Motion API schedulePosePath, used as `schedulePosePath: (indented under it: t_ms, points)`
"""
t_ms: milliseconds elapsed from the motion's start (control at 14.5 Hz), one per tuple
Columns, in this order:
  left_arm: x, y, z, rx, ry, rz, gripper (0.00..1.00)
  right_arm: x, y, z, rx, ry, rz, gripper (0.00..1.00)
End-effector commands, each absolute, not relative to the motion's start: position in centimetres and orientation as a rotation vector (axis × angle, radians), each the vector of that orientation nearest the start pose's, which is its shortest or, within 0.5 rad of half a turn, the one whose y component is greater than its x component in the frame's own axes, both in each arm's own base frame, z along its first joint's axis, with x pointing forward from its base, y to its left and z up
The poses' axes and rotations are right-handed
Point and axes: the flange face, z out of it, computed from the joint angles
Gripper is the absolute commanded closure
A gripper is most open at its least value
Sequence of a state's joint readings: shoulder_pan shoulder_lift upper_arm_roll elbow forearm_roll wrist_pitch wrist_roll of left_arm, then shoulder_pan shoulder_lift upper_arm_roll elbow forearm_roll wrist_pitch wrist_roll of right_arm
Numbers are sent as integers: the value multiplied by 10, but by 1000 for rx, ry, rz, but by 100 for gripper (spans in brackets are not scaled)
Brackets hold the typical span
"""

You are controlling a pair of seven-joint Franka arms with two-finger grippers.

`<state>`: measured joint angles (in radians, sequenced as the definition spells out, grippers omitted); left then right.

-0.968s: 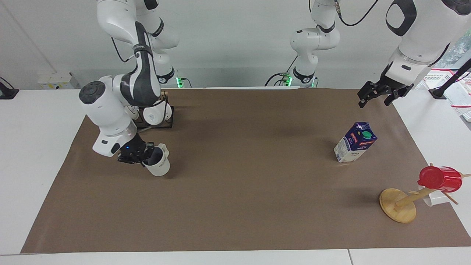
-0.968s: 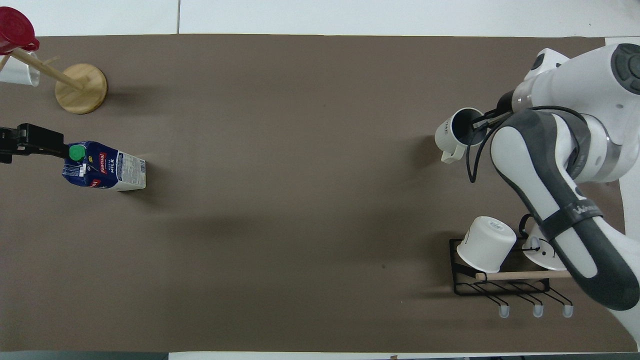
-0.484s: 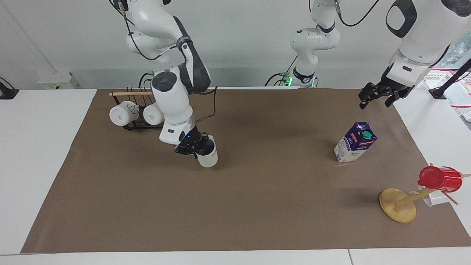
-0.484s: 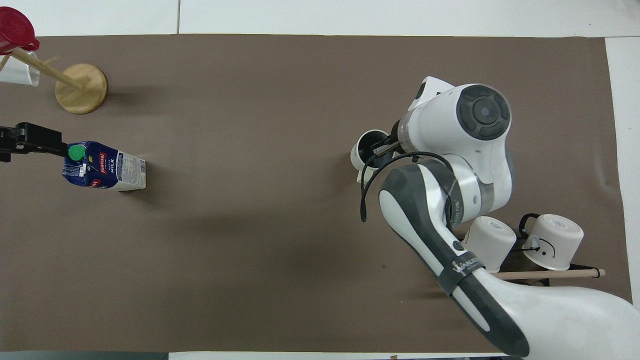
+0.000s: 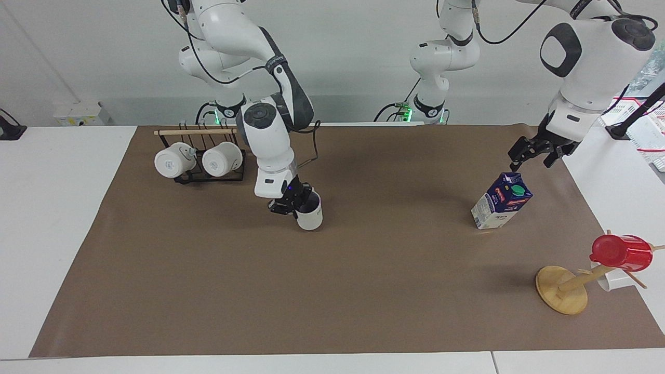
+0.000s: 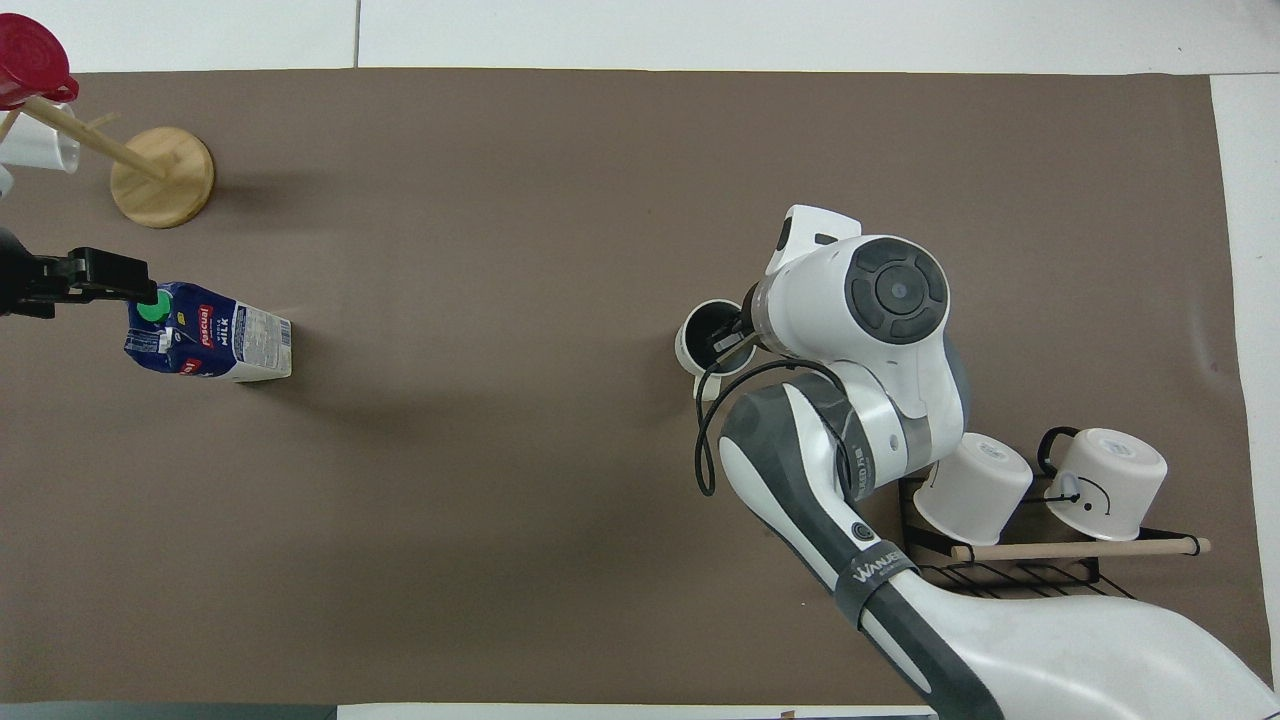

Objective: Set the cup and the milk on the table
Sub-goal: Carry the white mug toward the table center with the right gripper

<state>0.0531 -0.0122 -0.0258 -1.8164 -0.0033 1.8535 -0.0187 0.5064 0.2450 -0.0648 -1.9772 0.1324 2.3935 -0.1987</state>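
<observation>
Since the earlier frame, we see the right gripper (image 5: 297, 203) has carried the cup (image 5: 309, 212) toward the middle of the table (image 5: 332, 291), pinching its rim; nothing shows inside the cup. Over the standing milk (image 5: 501, 201), the left gripper (image 5: 535, 155) hangs spread, just above its cap.

Hidden under the right arm (image 6: 880, 330) overhead: part of the cup (image 6: 705, 335) rim and the fingers inside it. Cut off at the frame edge beside the milk (image 6: 210, 343): most of the left arm. Too small to read: lettering on the cup.
</observation>
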Motion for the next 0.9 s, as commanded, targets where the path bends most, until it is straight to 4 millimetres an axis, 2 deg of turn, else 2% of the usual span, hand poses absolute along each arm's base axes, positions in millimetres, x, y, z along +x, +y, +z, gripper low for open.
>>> schedulePosePath:
  t_ms: [0, 138, 276, 553, 622, 760, 829]
  points:
    - [567, 22, 512, -3153, -97, -87, 0, 541, 267, 366, -2902, -879, -265, 100]
    - [564, 21, 487, -3152, -96, -99, 0, 541, 266, 365, -2902, -878, -272, 100]
    - [564, 16, 474, -3153, -113, -111, 0, 538, 259, 356, -2908, -866, -283, 100]
    - [562, 16, 469, -3153, -116, -102, 1, 541, 257, 344, -2914, -844, -307, 100]
    - [563, 15, 469, -3153, -118, -102, 22, 541, 257, 344, -2915, -839, -309, 100]
    - [560, 14, 467, -3154, -132, -77, 100, 541, 257, 345, -2915, -833, -308, 100]
    - [560, 14, 468, -3154, -132, -65, 100, 542, 256, 346, -2919, -820, -303, 1]
